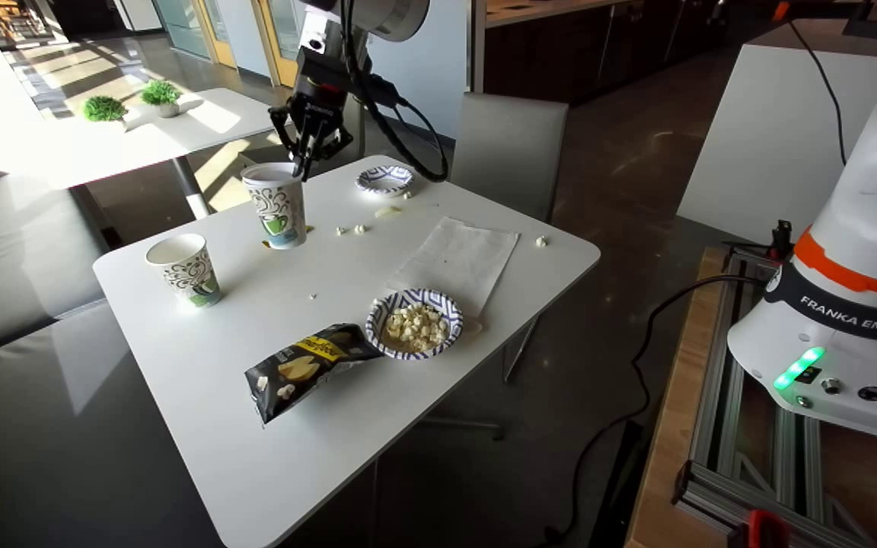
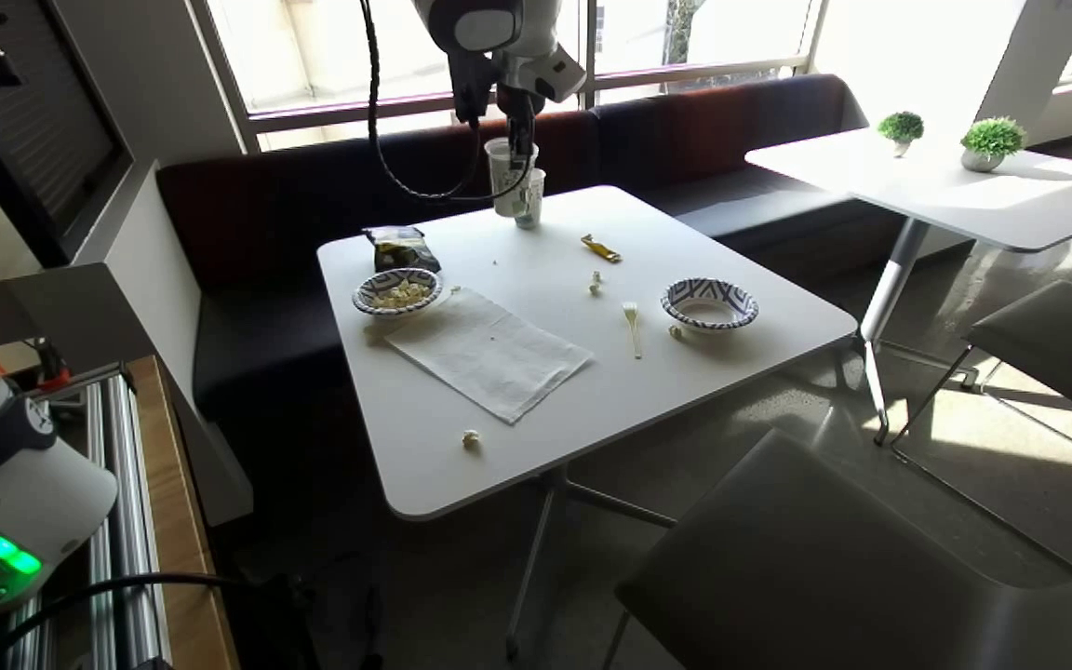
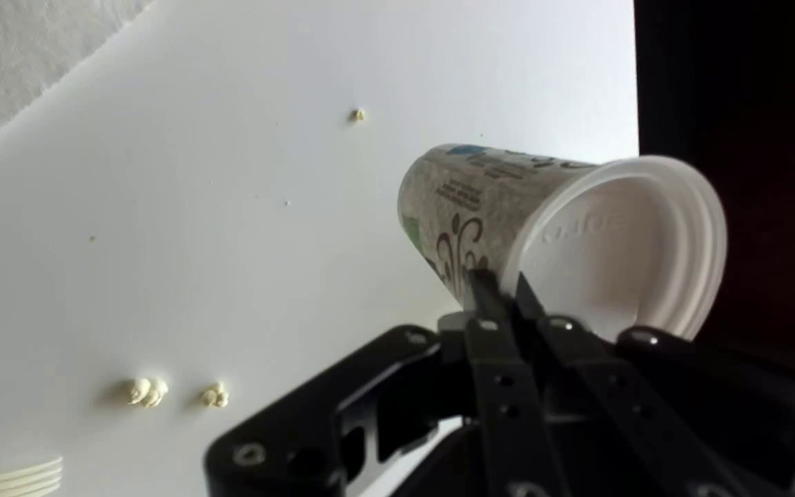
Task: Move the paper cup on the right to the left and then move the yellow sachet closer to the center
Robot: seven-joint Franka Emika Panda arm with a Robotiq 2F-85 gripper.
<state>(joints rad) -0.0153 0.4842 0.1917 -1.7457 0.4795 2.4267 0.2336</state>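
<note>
Pinching the paper cup (image 1: 277, 209) by its rim, the hand (image 3: 506, 286) held it up near the other cup (image 1: 195, 275). The yellow sachet (image 2: 602, 248) lay near the other cup too.

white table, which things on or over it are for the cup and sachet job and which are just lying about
For the job: paper cup held by the tool, yellow sachet

Lying about: second cup, snack packet, popcorn bowl, other bowl, napkin, fork, loose popcorn

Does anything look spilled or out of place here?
Yes: several loose popcorn pieces lie scattered on the white table, outside the patterned popcorn bowl, so they look spilled or dropped.
</note>
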